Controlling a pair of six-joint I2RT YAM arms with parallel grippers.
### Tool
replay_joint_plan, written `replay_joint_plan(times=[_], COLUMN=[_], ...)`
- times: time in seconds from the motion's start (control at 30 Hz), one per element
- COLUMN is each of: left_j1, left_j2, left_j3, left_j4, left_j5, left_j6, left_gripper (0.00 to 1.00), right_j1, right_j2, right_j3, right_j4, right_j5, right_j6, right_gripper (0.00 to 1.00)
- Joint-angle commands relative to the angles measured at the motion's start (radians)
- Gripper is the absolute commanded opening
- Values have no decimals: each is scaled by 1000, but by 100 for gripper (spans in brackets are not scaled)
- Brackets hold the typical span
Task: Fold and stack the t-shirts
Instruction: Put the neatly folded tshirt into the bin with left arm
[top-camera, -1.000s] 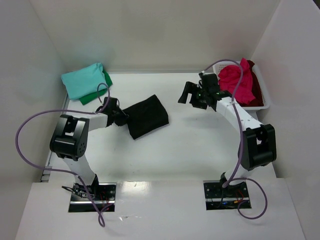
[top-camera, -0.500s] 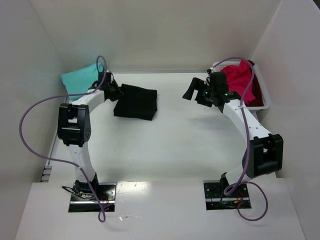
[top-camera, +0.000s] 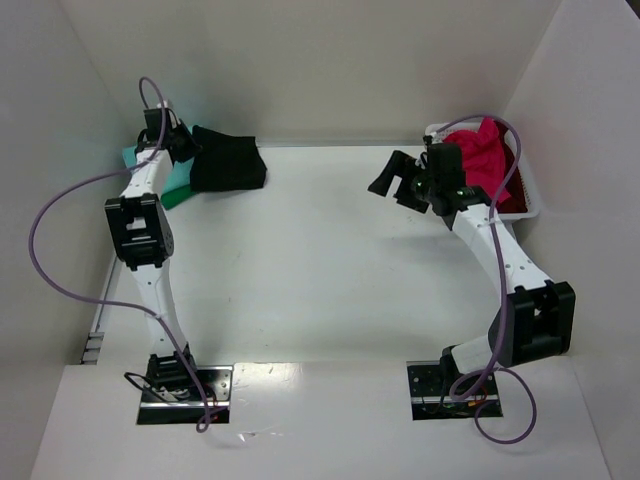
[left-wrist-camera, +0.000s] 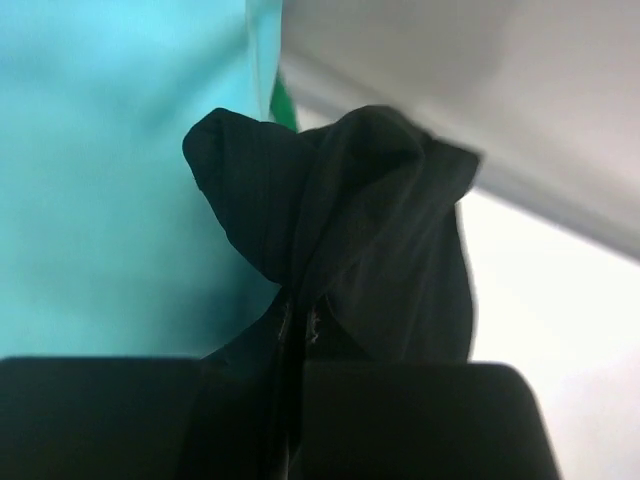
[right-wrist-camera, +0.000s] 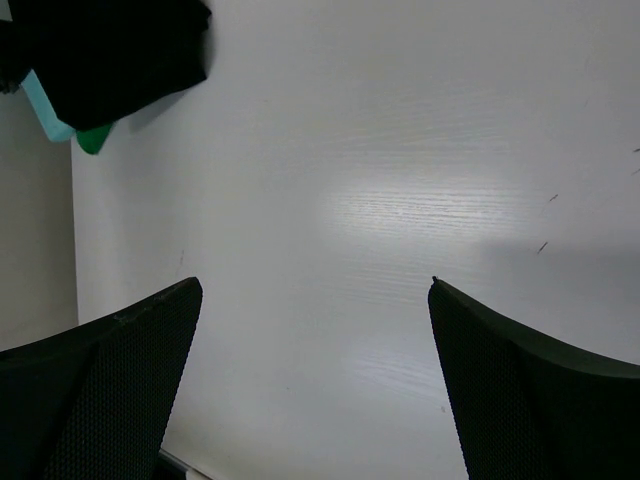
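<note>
Stacking step: left hand (top-camera: 188, 150) pinched shut on folded black t-shirt (top-camera: 228, 165) over teal t-shirt (left-wrist-camera: 120, 150) at 10 o'clock, right hand (top-camera: 397, 182) spread wide, empty; next: lower, release squarely.

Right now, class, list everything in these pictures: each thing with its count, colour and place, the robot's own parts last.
black t-shirt: one, black, far left corner, over the teal one
teal t-shirt: one, teal, far left corner
green t-shirt: one, green, edge showing under the teal
pink-red t-shirt: one, heaped in the basket
dark red t-shirt: one, in the basket
basket: one, white, far right corner
table: one, white
left hand: shut on the black t-shirt
right hand: open, empty, beside the basket
</note>
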Motion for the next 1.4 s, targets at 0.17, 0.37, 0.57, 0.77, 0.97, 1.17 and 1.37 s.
replay_joint_plan(times=[0.17, 0.37, 0.57, 0.77, 0.97, 1.17, 1.37], left_j1=[84, 129, 210, 251, 282, 291, 301], left_j2=[190, 229, 177, 40, -98, -34, 11], left_j3=[512, 651, 553, 327, 5, 107, 227], left_j4=[-131, -226, -239, -127, 50, -17, -94], left_j5=[75, 19, 5, 28, -21, -63, -122], left_j6=[10, -11, -46, -66, -95, -86, -86], left_gripper=[0, 0, 0, 0, 0, 0, 9], right_j1=[-6, -6, -6, -6, -6, -6, -6], right_j2=[-21, 9, 29, 40, 49, 39, -15], right_j3=[-42, -31, -22, -22, -31, -31, -80], right_j4=[68, 68, 68, 68, 77, 48, 48], right_j5=[0, 0, 9, 0, -20, -29, -20], right_j6=[94, 114, 123, 123, 123, 103, 113], right_gripper=[99, 99, 99, 99, 99, 99, 99])
